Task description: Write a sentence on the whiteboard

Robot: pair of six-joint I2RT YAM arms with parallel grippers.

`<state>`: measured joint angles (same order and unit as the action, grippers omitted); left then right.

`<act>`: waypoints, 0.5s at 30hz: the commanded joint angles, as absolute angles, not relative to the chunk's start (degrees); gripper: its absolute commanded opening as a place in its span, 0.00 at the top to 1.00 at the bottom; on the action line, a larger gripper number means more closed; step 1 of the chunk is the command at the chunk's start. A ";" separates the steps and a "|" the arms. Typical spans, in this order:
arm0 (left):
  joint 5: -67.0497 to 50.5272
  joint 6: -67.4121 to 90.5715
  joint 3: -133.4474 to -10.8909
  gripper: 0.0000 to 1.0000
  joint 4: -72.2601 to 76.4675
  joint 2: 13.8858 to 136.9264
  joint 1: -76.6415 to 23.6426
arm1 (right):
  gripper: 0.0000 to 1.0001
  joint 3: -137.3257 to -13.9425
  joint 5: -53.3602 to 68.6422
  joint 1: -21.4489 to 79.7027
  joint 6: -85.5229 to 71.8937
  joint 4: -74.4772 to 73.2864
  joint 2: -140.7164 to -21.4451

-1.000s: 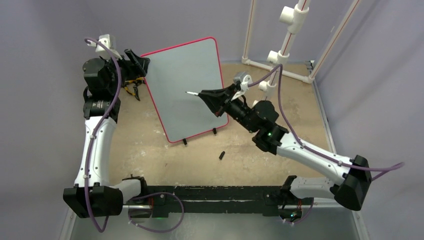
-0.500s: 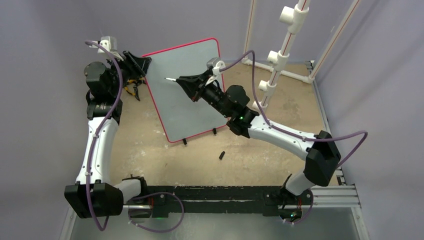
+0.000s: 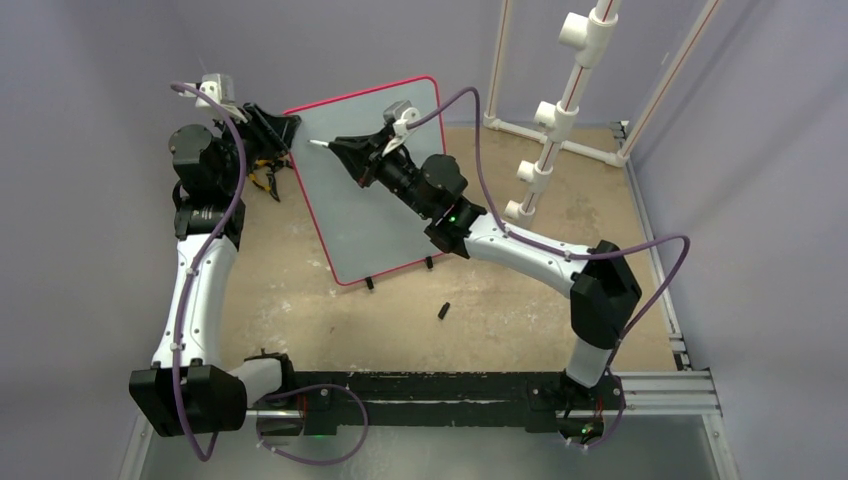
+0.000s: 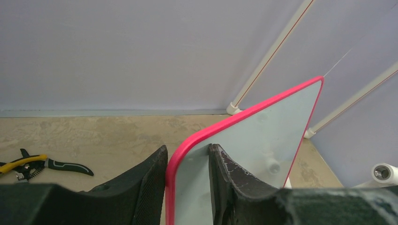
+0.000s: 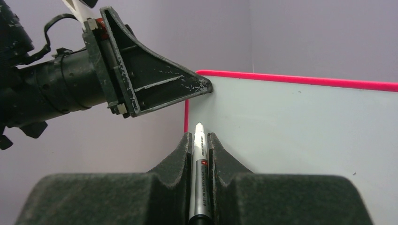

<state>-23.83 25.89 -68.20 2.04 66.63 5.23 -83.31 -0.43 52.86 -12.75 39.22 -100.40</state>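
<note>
The whiteboard (image 3: 385, 215) stands tilted on its black feet, red-pink rim all round. I see no lettering on its face; the sentence does not show. My left gripper (image 3: 283, 128) is closing on the board's top left corner, one finger on each side of the rim (image 4: 187, 152). My right gripper (image 3: 345, 152) is shut on a silver-and-white marker (image 5: 199, 161). The uncapped tip (image 3: 318, 145) points at the board's upper left area (image 5: 300, 126), close below the left gripper's finger (image 5: 155, 89). I cannot tell whether the tip touches.
A small black marker cap (image 3: 443, 311) lies on the tan table in front of the board. Yellow-handled pliers (image 3: 262, 178) lie left of the board, also in the left wrist view (image 4: 28, 165). A white PVC pipe frame (image 3: 560, 110) stands at the back right.
My right arm has carried the marker up and left across the board, from its middle to the upper left corner. The left gripper has partly closed on the board.
</note>
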 commanded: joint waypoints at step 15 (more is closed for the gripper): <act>-26.28 25.54 -67.86 0.67 3.52 66.05 5.23 | 1.00 -92.97 -1.28 53.09 -11.07 41.37 -106.60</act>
<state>-23.94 25.91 -68.20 2.09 66.63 5.23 -89.84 -0.47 52.86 -12.12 39.48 -106.80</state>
